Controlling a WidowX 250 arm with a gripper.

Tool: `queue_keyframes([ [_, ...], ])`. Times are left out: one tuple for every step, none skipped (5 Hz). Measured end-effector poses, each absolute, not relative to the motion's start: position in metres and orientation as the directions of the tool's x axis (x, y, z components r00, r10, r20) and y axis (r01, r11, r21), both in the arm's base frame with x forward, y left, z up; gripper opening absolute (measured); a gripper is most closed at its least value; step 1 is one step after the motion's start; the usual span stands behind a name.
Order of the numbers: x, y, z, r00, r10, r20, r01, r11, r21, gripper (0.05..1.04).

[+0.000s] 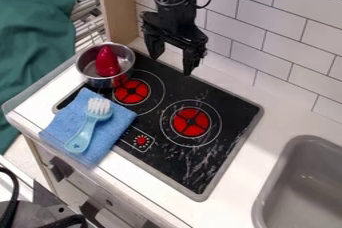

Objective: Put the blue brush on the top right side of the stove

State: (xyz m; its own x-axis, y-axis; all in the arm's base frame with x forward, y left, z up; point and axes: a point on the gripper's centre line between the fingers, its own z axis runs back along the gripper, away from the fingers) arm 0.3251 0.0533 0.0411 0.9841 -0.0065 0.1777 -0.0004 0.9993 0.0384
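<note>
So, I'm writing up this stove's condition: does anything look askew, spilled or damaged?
The stove has white streaks at its lower right; scratches or residue, I can't tell. The blue cloth lies crooked across the stove's edge, under the brush.

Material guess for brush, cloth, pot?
Brush: looks like hard plastic, smooth light-blue handle with pale bristles, probably synthetic. Cloth: soft woven fabric, matte, folded, draping over the counter edge; fiber unclear. Pot: likely stainless steel, grey with shiny highlights.
</note>
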Motion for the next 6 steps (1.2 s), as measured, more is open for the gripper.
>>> queue_keyframes([
  [0.318, 0.053, 0.029, 0.99, 0.002, 0.14, -0.006, 1.0, 0.027, 0.999],
  [0.293, 0.06, 0.018, 0.99, 0.057, 0.131, -0.059, 0.998, 0.005, 0.999],
  [0.264, 0.079, 0.018, 0.976, 0.148, 0.161, -0.147, 0.989, -0.012, 0.999],
  [0.221, 0.103, 0.021, 0.958, 0.231, 0.169, -0.234, 0.972, -0.003, 0.999],
  [0.192, 0.114, 0.016, 0.943, 0.307, 0.129, -0.31, 0.951, 0.007, 0.999],
  [0.187, 0.12, 0.003, 0.938, 0.338, 0.08, -0.338, 0.941, -0.007, 0.999],
])
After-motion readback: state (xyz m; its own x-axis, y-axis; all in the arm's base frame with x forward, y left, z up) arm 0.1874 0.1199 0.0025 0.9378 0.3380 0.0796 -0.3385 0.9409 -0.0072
